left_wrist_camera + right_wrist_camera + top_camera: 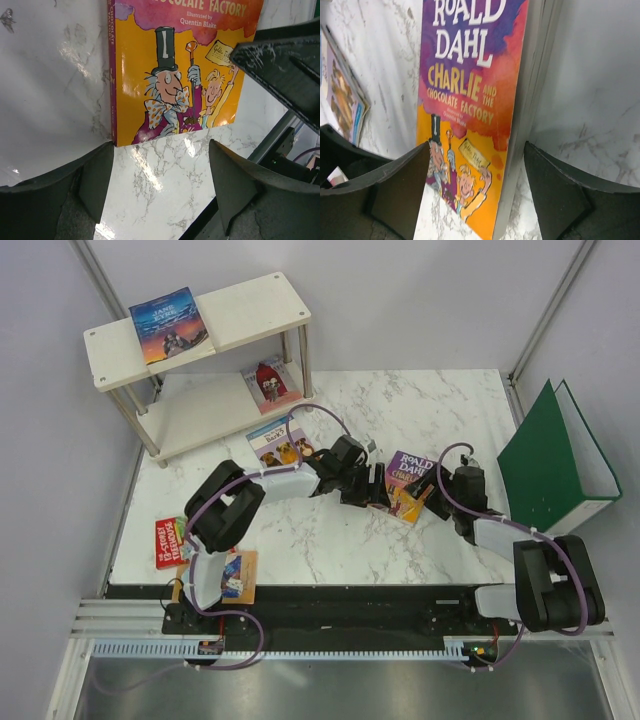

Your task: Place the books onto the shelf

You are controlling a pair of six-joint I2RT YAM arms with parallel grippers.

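Lying flat mid-table, the Dahl book is found well apart from the shelf. The left gripper is held spread just short of the book's bottom edge. The right gripper is likewise spread, the book's lower end seen between its fingers, nothing pinched. A thin cover on slick marble may be shoved along rather than lifted if one finger is not worked beneath it. With the grippers so near each other, a collision could be caused by closing in together.
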